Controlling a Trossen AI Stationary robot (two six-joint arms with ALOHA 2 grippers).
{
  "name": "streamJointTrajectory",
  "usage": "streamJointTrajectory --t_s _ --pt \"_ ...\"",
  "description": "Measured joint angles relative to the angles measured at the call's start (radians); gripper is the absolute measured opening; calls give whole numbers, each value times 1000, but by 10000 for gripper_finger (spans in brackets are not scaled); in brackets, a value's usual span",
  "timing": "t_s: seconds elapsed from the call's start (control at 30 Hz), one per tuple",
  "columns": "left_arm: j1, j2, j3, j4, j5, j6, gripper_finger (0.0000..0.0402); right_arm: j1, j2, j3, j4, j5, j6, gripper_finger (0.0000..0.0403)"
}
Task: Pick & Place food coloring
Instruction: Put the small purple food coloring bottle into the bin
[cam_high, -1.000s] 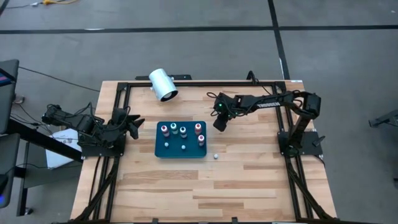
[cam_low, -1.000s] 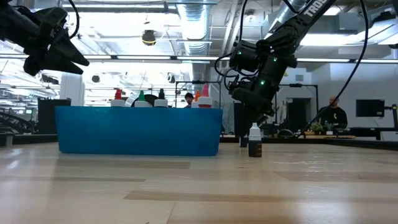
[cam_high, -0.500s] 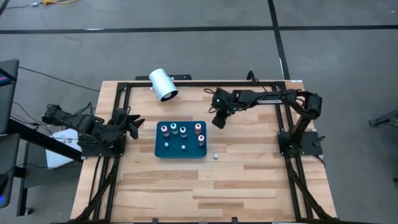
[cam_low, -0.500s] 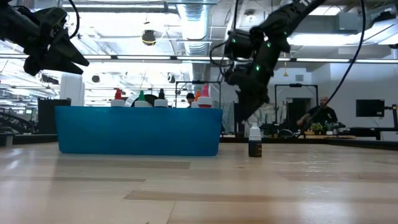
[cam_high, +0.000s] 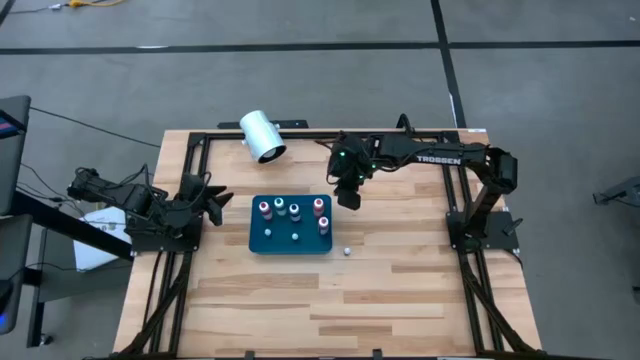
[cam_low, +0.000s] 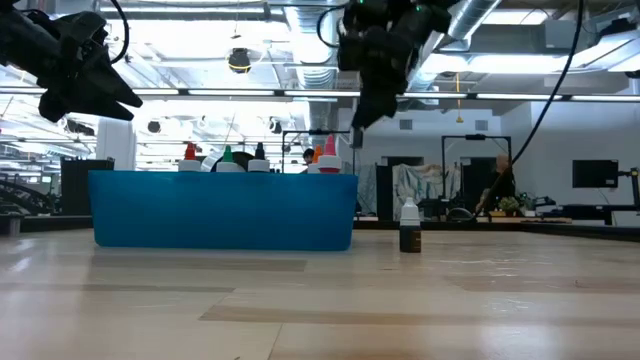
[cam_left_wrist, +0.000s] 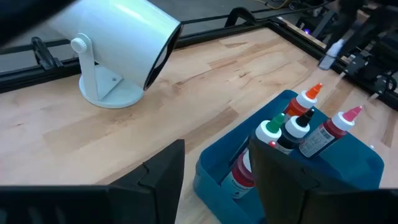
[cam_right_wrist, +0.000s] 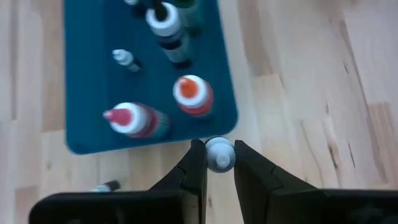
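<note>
The teal tray (cam_high: 291, 240) (cam_right_wrist: 87, 93) holds several small bottles standing upright, with red, pink, green and dark tops (cam_left_wrist: 298, 124), plus tiny bottles with white tops. One more small dark bottle with a white top (cam_low: 409, 226) (cam_high: 345, 251) stands alone on the table, right of the tray's near corner. My right gripper (cam_right_wrist: 219, 163) (cam_high: 350, 198) hovers high beside the tray's right edge, shut on a small bottle. My left gripper (cam_left_wrist: 217, 186) (cam_high: 215, 196) waits open, left of the tray. My right gripper pinches a small bottle by its round whitish top (cam_right_wrist: 219, 154) between its two fingers. The fingers point down from above. The bottle is lifted clear of the table and hangs below the fingers just outside the tray's corner; its body is hidden under the top.
A large white cylinder (cam_high: 262, 135) (cam_left_wrist: 118, 37) lies on its stand near the table's far edge, left of the right arm. Black frame rails (cam_high: 300, 133) run along the table's sides. Bare wood lies near the tray's near side (cam_high: 330, 300). People stand in the room beyond.
My right gripper has risen well above the table and shifted toward the table's left, from beside the lone bottle to the tray's right edge, staying shut on its bottle. The lone bottle has stayed on the table.
</note>
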Motion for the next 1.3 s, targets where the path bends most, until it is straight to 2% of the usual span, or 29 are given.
streamJointTrajectory --t_s 0.37,0.63,0.93,1.1,1.3 --pt "0 0 0 0 52 15 171 119 0 124 -40 -15 -14 48" --pt "0 0 0 0 53 30 171 239 0 156 39 181 84 48" --pt "0 0 0 85 106 108 171 339 0 156 149 304 204 48" --pt "0 0 0 109 123 131 171 374 3 156 185 322 257 48" --pt "0 0 0 108 131 131 171 391 85 159 210 327 328 48"
